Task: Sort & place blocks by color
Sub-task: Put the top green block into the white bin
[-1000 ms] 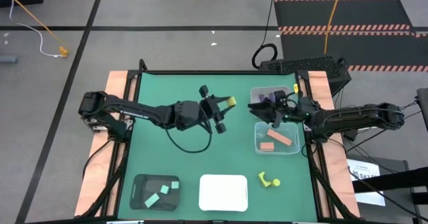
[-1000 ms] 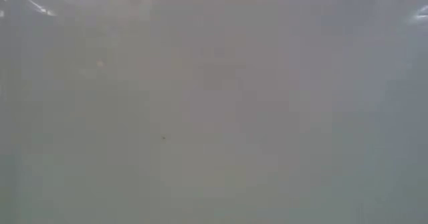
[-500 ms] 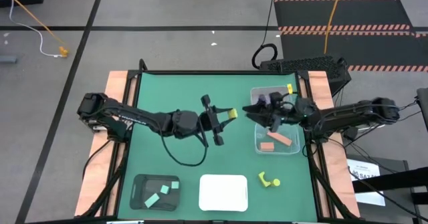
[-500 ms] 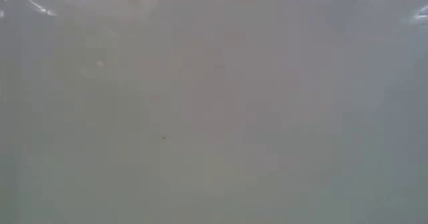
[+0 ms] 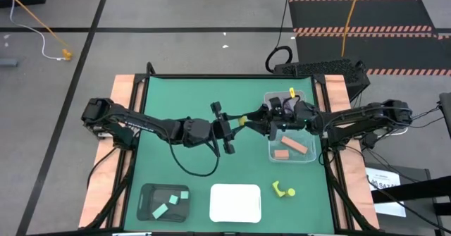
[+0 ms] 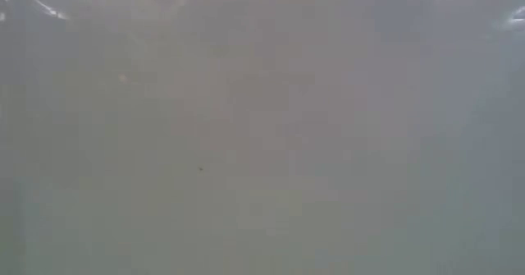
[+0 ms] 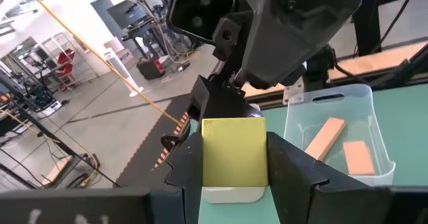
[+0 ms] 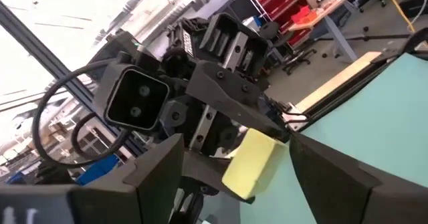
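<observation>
A yellow block (image 7: 234, 154) sits between the fingers of my left gripper (image 5: 235, 123), which is shut on it above the middle of the green table. My right gripper (image 5: 262, 116) faces it from the table's right, open, with its fingers (image 8: 160, 177) standing wide on either side of the yellow block (image 8: 253, 162) without touching it. Purple blocks lie in the far clear tray (image 5: 301, 95) and salmon blocks (image 5: 292, 146) in the near clear tray. Mint green blocks (image 5: 169, 204) lie in the black tray. A second yellow piece (image 5: 283, 189) lies on the table. My left gripper pinches the yellow block by two opposite flat sides (image 7: 210, 160), one finger (image 7: 287, 170) on each. The fingers come in level, pointing toward the table's right. The block is lifted clear of the table, its broad yellow face toward the right gripper.
A white tray (image 5: 235, 202) stands at the near edge between the black tray (image 5: 146, 206) and the loose yellow piece. The low view is filled by a blank white surface (image 6: 262, 144). The two clear trays stand below the right gripper's wrist.
My right gripper has moved toward the table's left, away from over the clear trays, until its open fingers stand around the yellow block. My left gripper has swung a little toward the table's near edge, keeping the block level with the right gripper.
</observation>
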Tool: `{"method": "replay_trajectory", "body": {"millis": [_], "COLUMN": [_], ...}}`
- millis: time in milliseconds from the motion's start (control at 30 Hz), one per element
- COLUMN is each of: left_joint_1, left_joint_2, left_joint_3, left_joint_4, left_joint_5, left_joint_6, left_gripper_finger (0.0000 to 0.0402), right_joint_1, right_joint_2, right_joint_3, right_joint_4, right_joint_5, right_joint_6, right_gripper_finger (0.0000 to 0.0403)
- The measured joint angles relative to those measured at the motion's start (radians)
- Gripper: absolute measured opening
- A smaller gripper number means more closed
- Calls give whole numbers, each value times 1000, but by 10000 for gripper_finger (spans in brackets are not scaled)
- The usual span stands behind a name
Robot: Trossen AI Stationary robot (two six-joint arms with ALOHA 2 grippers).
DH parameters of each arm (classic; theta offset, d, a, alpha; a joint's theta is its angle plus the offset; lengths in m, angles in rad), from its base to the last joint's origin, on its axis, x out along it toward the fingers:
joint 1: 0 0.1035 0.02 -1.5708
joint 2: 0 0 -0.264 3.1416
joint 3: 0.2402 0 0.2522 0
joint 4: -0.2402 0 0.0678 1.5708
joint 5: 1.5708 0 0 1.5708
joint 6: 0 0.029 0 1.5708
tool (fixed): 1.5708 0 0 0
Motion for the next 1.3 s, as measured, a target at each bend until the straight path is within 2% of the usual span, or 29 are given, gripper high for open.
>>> {"method": "replay_trajectory", "body": {"millis": [233,367,500,667,833,967,1167,1300], "left_joint_1": [3,3,3,4,3,0,-3,-2], "left_joint_2": [0,0,0,0,0,0,-1,-1], "left_joint_3": [0,0,0,0,0,0,0,0], "left_joint_4": [-17,-34,-37,-50,-52,-48,-55,-90], "left_joint_5": [0,-2,-5,-12,-12,-18,-51,-58], "left_joint_6": [33,38,44,83,51,6,-168,-245], "left_gripper_finger": [129,129,138,153,149,172,215,229], "right_joint_1": [1,1,-9,-17,-23,-42,-62,-36], "right_joint_2": [69,82,82,82,81,63,-35,-90], "right_joint_3": [46,58,57,57,57,57,55,55], "right_joint_4": [-24,-54,-85,-97,-97,-122,-348,-459], "right_joint_5": [1,1,1,2,-5,-24,48,-1], "right_joint_6": [23,65,130,163,167,127,-11,-78], "right_gripper_finger": [263,234,167,43,38,38,38,38]}}
